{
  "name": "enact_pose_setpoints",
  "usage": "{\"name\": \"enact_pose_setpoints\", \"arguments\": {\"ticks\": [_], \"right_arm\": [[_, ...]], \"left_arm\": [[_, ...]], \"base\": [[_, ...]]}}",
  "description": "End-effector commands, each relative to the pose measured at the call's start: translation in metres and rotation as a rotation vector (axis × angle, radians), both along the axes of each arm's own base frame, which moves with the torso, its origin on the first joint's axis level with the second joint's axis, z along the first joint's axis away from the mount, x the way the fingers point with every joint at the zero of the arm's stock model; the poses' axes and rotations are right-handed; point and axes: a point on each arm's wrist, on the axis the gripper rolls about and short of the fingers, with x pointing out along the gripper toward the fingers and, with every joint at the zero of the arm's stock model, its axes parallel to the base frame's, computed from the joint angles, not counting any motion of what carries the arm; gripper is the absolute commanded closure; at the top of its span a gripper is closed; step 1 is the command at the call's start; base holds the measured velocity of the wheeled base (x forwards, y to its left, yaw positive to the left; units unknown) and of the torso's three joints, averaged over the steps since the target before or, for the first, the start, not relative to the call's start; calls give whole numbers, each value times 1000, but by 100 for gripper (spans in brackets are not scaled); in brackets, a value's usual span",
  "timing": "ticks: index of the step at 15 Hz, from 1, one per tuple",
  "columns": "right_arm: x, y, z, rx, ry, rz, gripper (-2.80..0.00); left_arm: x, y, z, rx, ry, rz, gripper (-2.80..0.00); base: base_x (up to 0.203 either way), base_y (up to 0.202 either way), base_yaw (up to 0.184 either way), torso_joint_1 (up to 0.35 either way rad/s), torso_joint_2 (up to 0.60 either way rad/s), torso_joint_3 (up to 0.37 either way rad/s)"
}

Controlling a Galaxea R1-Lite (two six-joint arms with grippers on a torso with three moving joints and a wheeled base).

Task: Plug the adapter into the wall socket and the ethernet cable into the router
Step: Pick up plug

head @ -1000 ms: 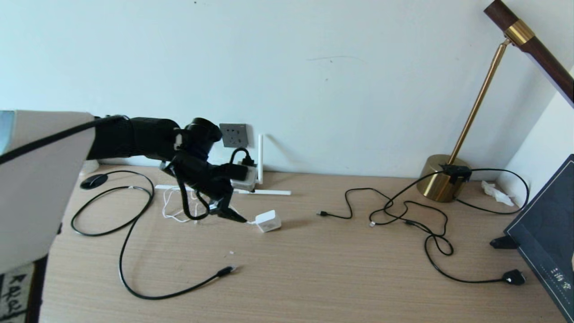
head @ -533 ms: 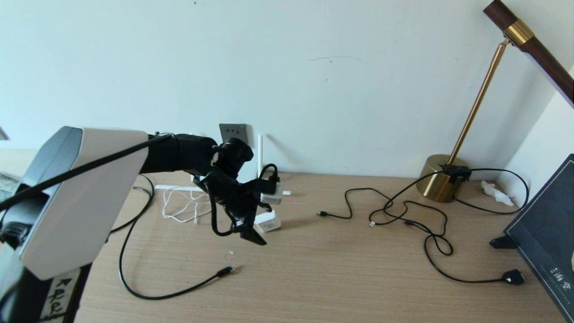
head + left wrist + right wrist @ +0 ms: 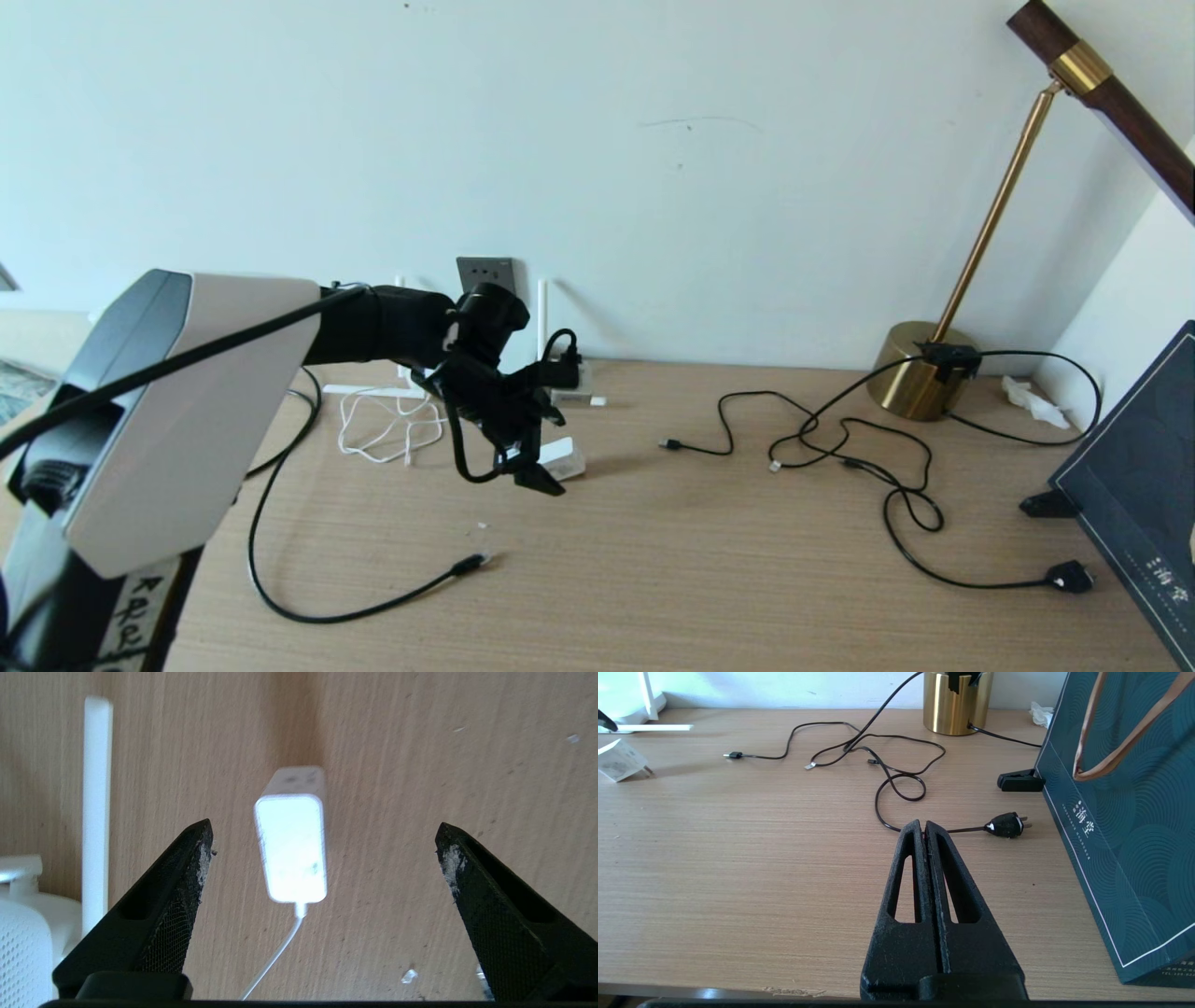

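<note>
The white adapter [image 3: 569, 459] lies on the wooden desk with its thin white cord [image 3: 275, 956] trailing back. My left gripper [image 3: 544, 455] hovers just above it, open. In the left wrist view the adapter [image 3: 290, 849] sits between the spread fingertips of the left gripper [image 3: 323, 828], nearer one finger, untouched. The grey wall socket [image 3: 487, 271] is on the wall behind the arm. The router [image 3: 23, 942] is mostly hidden by the arm; one antenna [image 3: 542, 317] stands up. The black ethernet cable [image 3: 355, 611] loops on the left, its plug [image 3: 471, 562] free. My right gripper [image 3: 924, 823] is parked, shut and empty.
A brass lamp base [image 3: 920, 383] stands at the back right, with thin black cords [image 3: 840, 439] tangled before it and a black plug [image 3: 1069, 576] at the end. A dark teal paper bag [image 3: 1139, 495] and a black clip [image 3: 1050, 504] occupy the right edge.
My left arm has swung right, away from the router, and now hangs over the adapter. Its jaws have spread wider. The adapter and cables lie where they were.
</note>
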Motion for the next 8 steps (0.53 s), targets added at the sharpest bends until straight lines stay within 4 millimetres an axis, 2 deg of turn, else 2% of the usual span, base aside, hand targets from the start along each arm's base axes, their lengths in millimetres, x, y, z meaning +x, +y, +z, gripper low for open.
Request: {"name": "enact_pose_setpoints", "arguments": {"ticks": [1, 8], "right_arm": [[0, 0, 0, 1, 1, 1, 0], [0, 0, 0, 1, 1, 1, 0]], "left_arm": [[1, 1, 0, 6, -4, 3, -280], [17, 9, -21, 26, -24, 48, -280]], "base": [[0, 0, 0, 0, 0, 0], [0, 0, 0, 0, 0, 0]]}}
